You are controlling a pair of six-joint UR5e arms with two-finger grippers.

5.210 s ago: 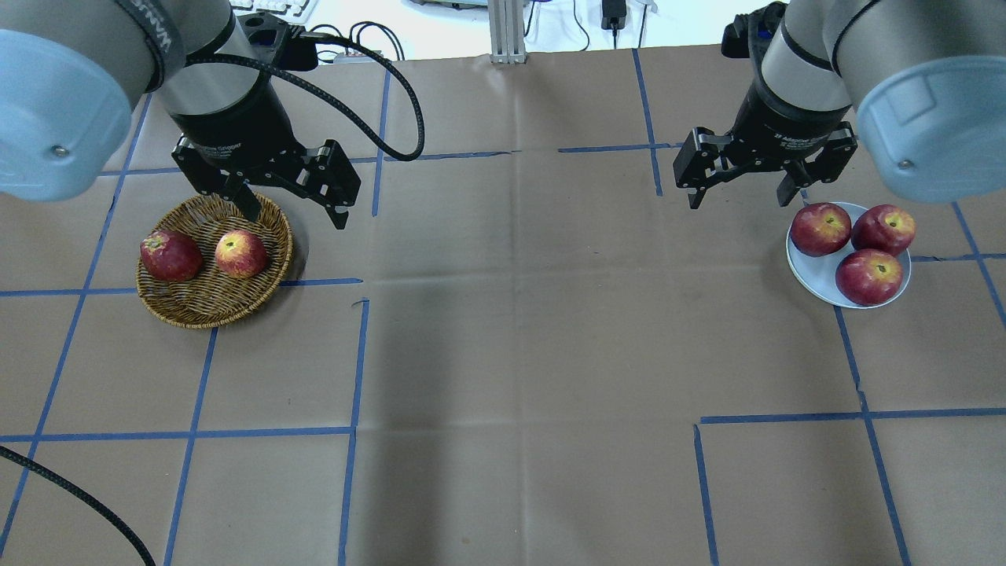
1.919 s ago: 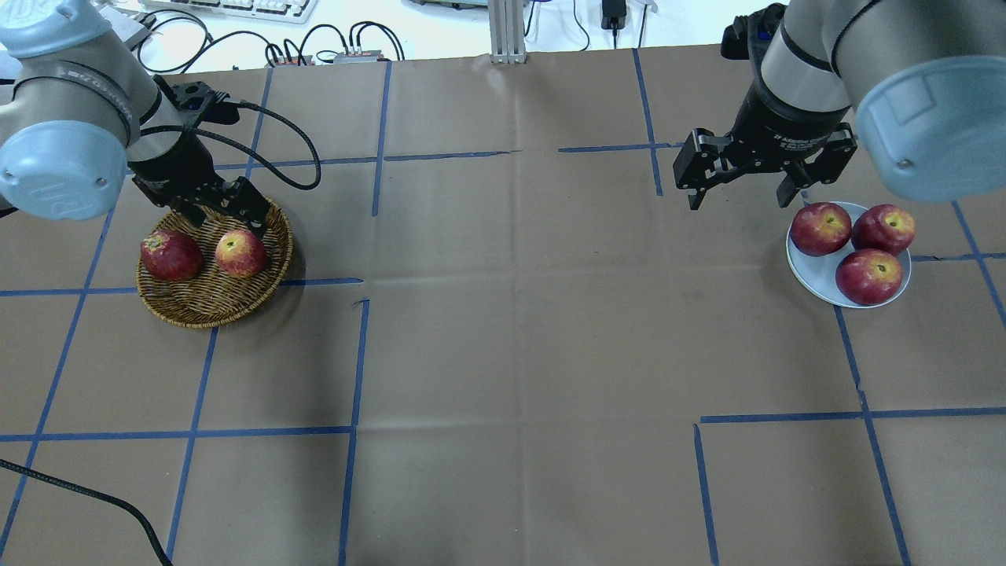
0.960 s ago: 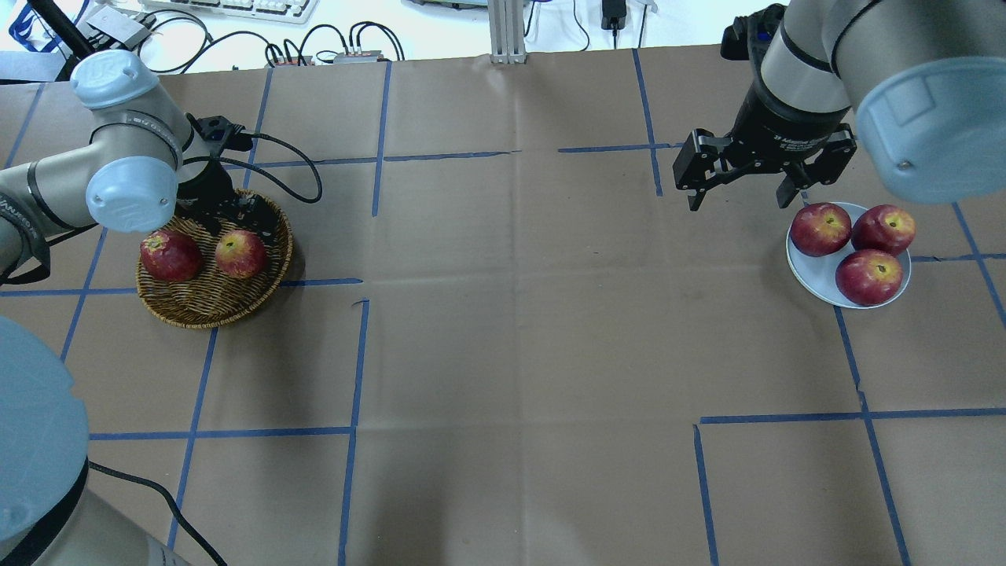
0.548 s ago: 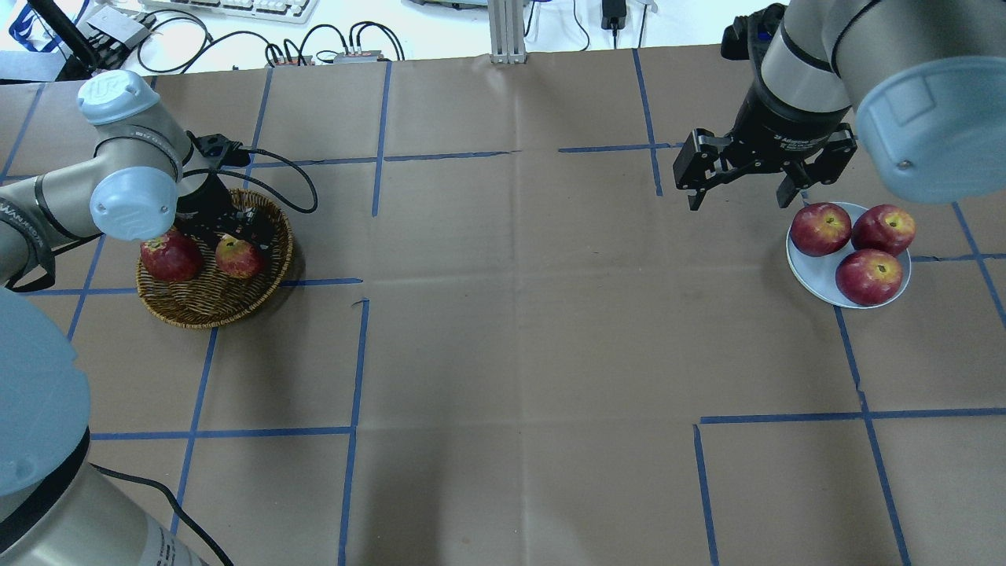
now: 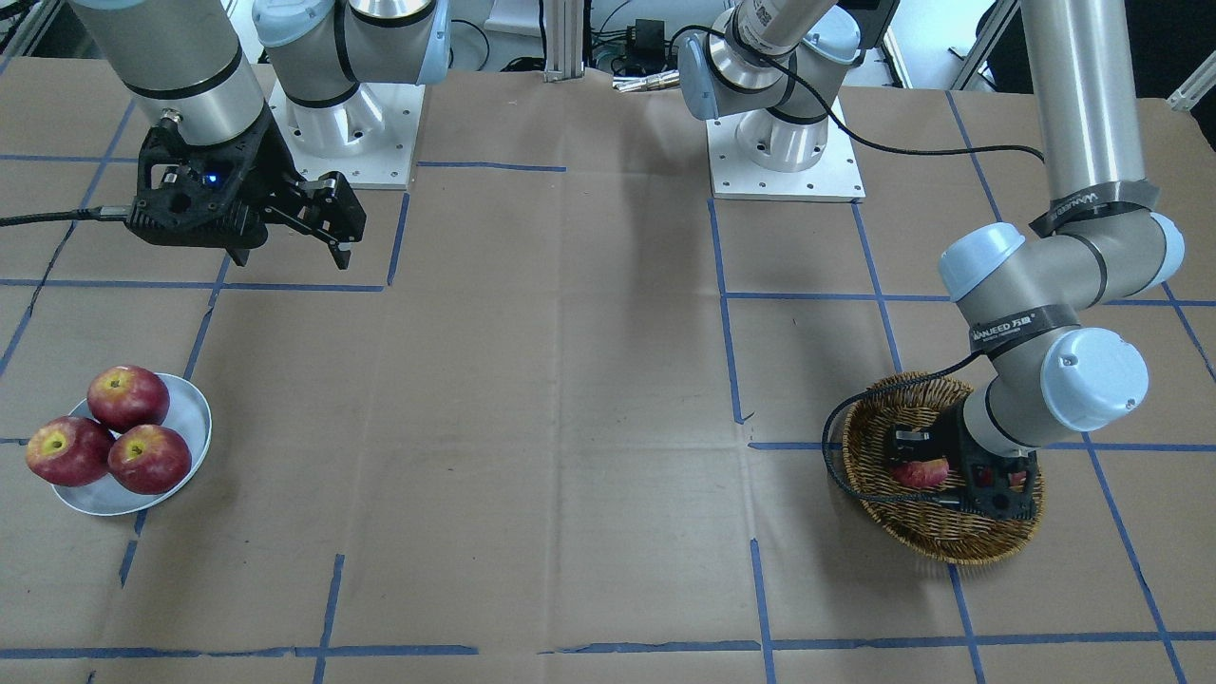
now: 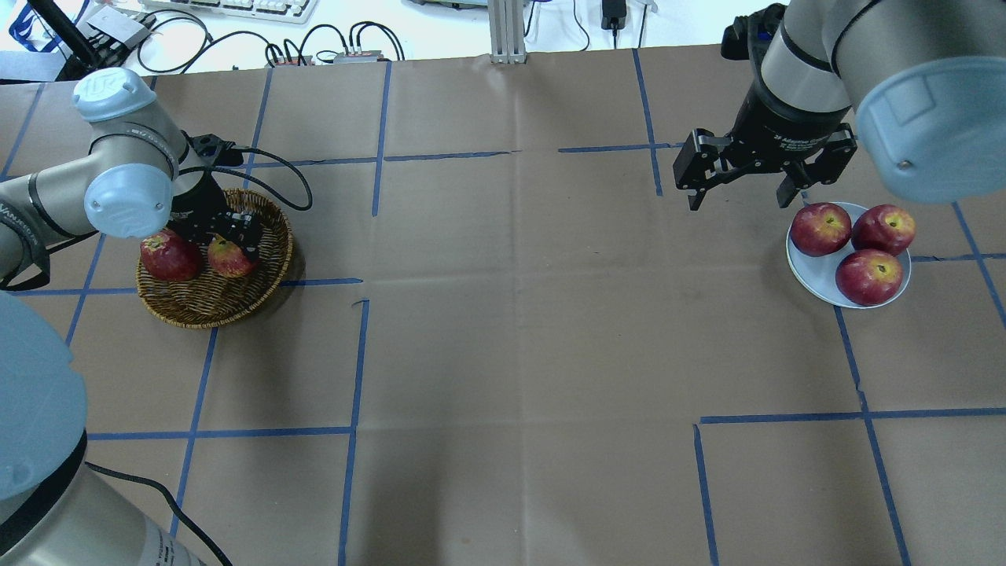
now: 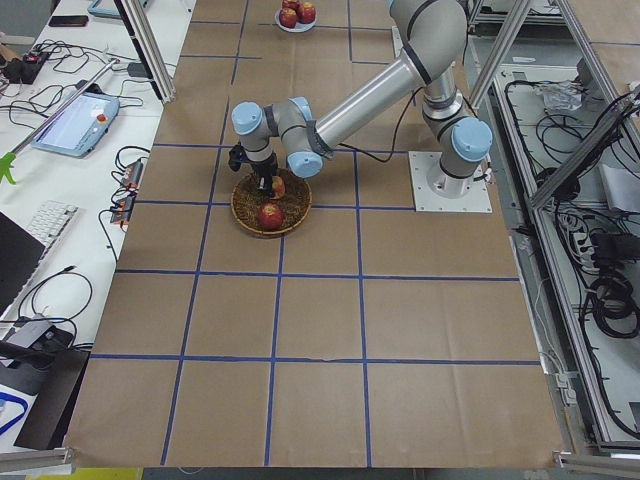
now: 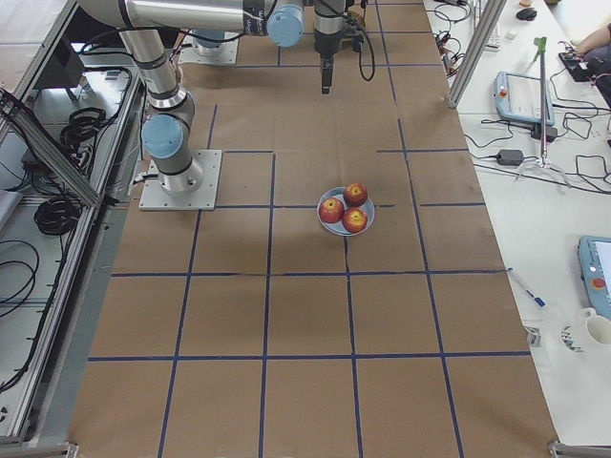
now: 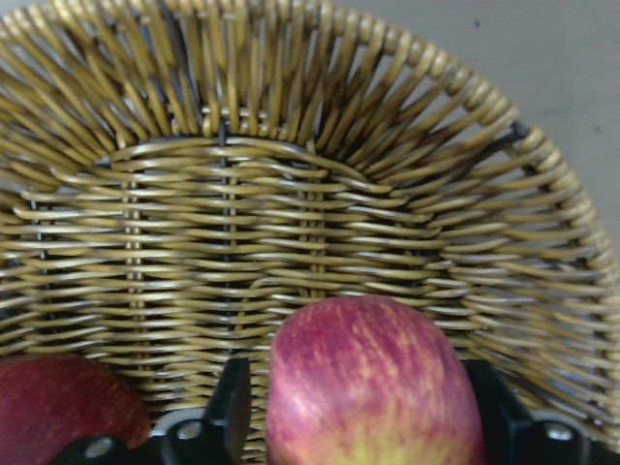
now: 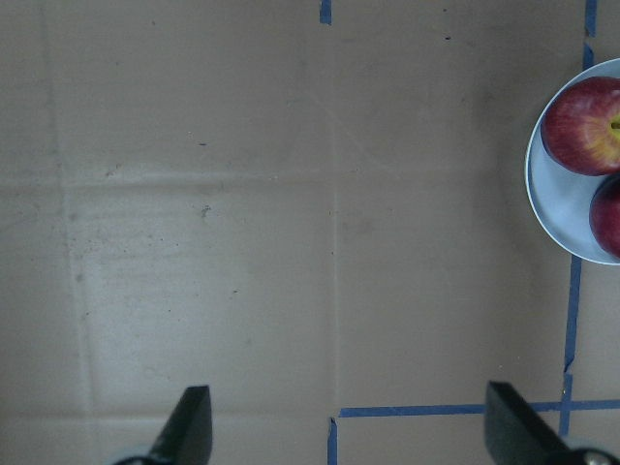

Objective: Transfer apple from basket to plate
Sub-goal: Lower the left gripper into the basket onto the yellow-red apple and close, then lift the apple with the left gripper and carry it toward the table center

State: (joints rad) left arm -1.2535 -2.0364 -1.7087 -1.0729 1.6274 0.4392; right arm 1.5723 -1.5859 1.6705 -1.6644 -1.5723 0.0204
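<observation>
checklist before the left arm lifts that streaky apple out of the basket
1. The apple sits between the left gripper fingers, in the basket: ok.
2. Fingers pressed firmly on the apple: cannot tell; they flank it closely.
3. The dark apple is apart from the fingers: cannot tell; it lies right beside one.
4. Free room on the plate: probably not ok; three apples cover most of it.
5. The right gripper is open, empty and beside the plate, not over it: ok.
</observation>
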